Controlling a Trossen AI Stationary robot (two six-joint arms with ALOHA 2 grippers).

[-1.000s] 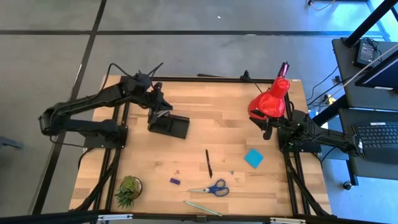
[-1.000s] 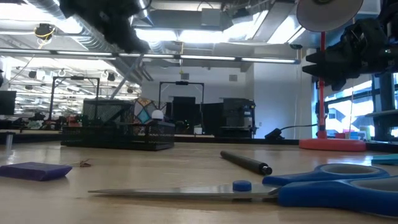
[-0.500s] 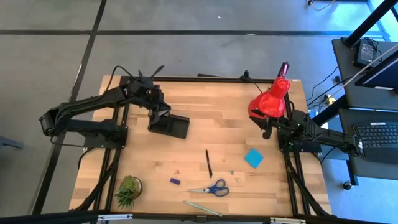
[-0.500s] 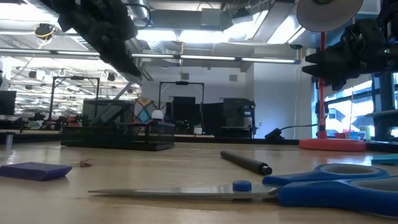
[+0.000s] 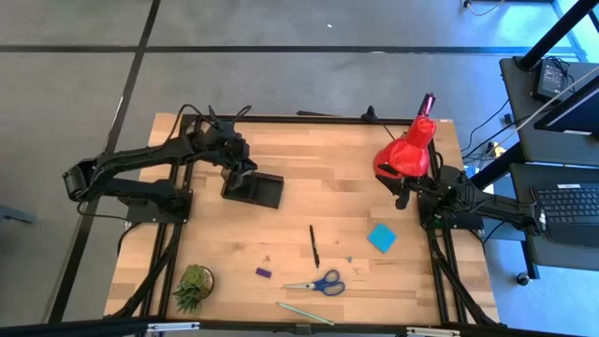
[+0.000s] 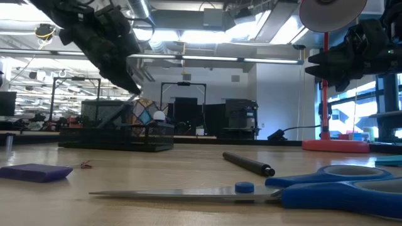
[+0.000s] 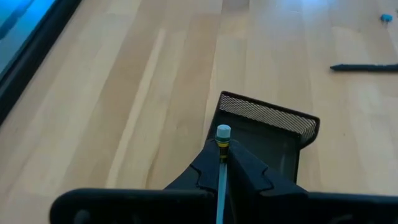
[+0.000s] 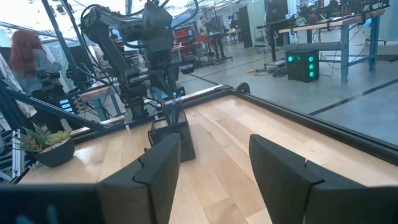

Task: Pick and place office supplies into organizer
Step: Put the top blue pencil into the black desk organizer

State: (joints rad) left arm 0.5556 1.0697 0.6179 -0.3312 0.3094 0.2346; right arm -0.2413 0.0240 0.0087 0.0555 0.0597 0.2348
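My left gripper [image 5: 245,171] is shut on a pale pencil [image 7: 222,163] whose eraser end juts past the fingertips. It hangs slanted just above the cup end of the black mesh organizer [image 5: 255,188] at the table's far left. My right gripper [image 8: 211,168] waits open, level, at the right edge beside the red lamp. On the near half of the table lie a black pen [image 5: 314,245], a cyan sticky pad [image 5: 381,238], blue-handled scissors [image 5: 318,284], a purple block [image 5: 264,272] and another pale pencil [image 5: 304,314]. My left gripper pinches the pencil's shaft just behind the yellow band and eraser [image 7: 223,133] between its two fingers [image 7: 252,177]. The fingers slant down toward the organizer, and the pencil lies along them. The pencil is lifted clear of the table; whether it touches the organizer I cannot tell.
A red desk lamp [image 5: 404,152] stands at the far right next to my right arm. A small green potted plant [image 5: 194,285] sits at the near left corner. Bare wood lies between the organizer and the lamp.
My left gripper has sunk toward the organizer with the pencil, tipping and rolling a little as it went. It has stayed shut on the pencil.
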